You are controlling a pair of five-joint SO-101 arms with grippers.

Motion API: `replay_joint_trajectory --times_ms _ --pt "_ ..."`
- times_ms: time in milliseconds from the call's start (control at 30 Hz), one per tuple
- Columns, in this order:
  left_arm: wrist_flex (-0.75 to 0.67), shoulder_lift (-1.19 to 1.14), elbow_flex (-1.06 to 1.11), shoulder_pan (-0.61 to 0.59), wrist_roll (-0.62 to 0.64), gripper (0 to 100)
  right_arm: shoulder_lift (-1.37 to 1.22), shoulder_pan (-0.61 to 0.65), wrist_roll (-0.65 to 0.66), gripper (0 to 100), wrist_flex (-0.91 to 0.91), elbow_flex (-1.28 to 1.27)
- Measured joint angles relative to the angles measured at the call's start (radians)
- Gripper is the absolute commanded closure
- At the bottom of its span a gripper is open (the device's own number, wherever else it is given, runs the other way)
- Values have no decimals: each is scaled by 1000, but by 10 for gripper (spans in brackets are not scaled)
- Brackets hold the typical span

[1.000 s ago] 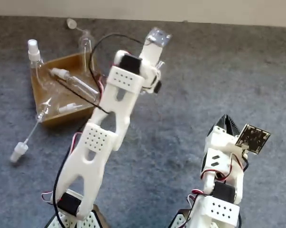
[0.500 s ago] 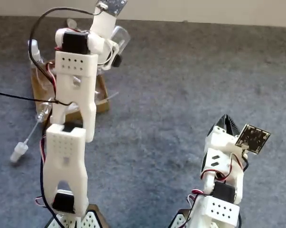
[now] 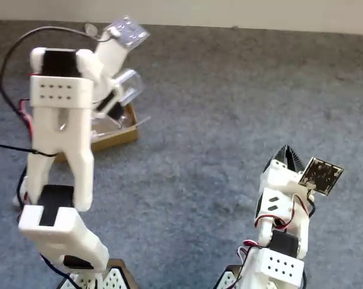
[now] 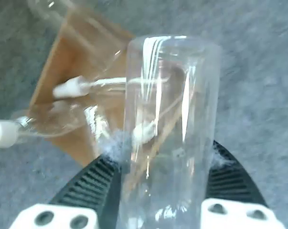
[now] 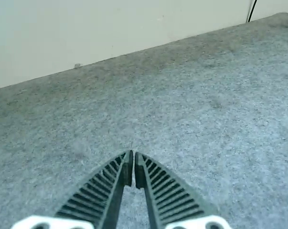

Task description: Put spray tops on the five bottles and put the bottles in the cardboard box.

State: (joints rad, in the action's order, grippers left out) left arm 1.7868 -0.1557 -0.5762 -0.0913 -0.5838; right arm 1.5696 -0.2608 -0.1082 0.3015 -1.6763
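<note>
The left arm [image 3: 59, 123] stands tall over the far left of the table, its upper links stacked nearly upright and its wrist bent forward and down. The left gripper [image 4: 163, 160] has its ribbed black jaws pressed against either side of a clear bottle [image 4: 171, 90], held lengthwise between them. The right arm [image 3: 282, 238] sits folded low at the near right, wrist tipped up. The right gripper [image 5: 133, 164] points away across the table, jaws closed tip to tip.
</note>
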Motion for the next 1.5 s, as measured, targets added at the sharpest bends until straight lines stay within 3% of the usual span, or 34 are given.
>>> replay_joint_trajectory --times_ms 200,433,700,833,1033,1200,1500 --pt "-2 0 21 -126 -176 909 0 0 0 985 0 0" --pt "-2 -15 49 -149 -201 912 0 0 0 985 0 0" --pt "-3 -15 279 64 -196 912 0 0 0 985 0 0" --pt "-37 -15 336 201 -54 912 0 0 0 985 0 0" --pt "-265 -69 485 301 201 910 0 0 0 985 0 0" --pt "-457 -161 575 388 296 907 0 0 0 985 0 0" --pt "-554 -255 578 466 439 637 0 0 0 985 0 0"
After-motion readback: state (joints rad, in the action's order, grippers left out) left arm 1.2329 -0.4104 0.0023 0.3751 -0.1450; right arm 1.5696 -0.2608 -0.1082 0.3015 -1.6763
